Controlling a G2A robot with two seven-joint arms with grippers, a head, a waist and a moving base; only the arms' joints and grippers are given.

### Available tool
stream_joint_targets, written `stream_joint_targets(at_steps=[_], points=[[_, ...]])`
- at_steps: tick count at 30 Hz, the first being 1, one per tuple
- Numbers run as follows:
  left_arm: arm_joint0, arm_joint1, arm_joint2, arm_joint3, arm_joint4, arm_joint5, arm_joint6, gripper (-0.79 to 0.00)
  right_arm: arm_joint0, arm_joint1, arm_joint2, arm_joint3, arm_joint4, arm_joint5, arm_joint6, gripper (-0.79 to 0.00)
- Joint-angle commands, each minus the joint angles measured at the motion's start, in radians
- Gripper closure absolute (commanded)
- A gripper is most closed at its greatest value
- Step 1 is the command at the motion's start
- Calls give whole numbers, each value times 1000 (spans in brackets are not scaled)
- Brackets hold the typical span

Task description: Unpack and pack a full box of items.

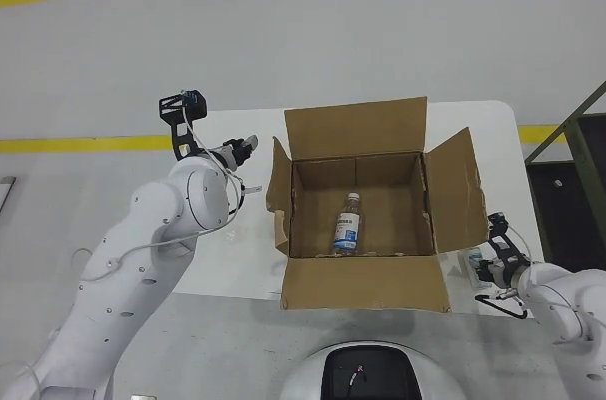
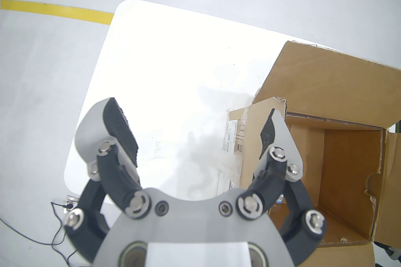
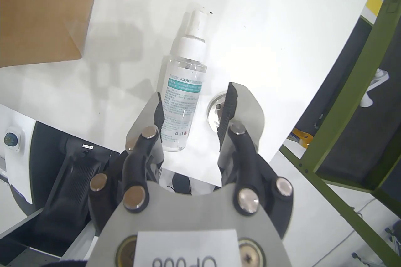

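Observation:
An open cardboard box [image 1: 453, 200] stands in the middle of the white table [image 1: 233, 260], flaps spread outward. Inside it a small clear bottle [image 1: 348, 223] with a white cap and blue label lies on the bottom. My left gripper [image 2: 191, 111] hangs open and empty over the table, just outside the box's left flap [image 2: 247, 127]. My right gripper [image 3: 195, 96] is open, low by the table's near right corner. A clear spray bottle [image 3: 183, 86] with a white pump head lies on the table between its fingers, close against one pad [image 3: 159, 115].
A green metal frame [image 1: 593, 150] stands just off the table's right edge. A small round metal disc [image 3: 214, 115] sits in the tabletop beside the spray bottle. The box's right flap [image 3: 47, 14] overhangs the table near the right gripper. Bare tabletop [image 2: 163, 68] lies left of the box.

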Motion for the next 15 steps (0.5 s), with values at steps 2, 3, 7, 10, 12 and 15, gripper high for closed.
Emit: stream_joint_targets(at_steps=[2, 3, 7, 10, 12, 15], points=[[0, 0, 0, 0, 0, 0, 0, -785, -1, 1, -9, 13, -3, 13, -9, -471], [0, 0, 0, 0, 0, 0, 0, -785, -1, 1, -13, 18, -4, 16, -12, -449], [0, 0, 0, 0, 0, 0, 0, -785, 2, 2, -31, 39, -5, 25, -22, -391], [0, 0, 0, 0, 0, 0, 0, -785, 5, 3, -43, 54, -12, 32, -29, -382], [0, 0, 0, 0, 0, 0, 0, -785, 8, 5, -50, 61, -19, 33, -30, -379], [0, 0, 0, 0, 0, 0, 0, -785, 12, 6, -55, 72, -22, 35, -33, -379]])
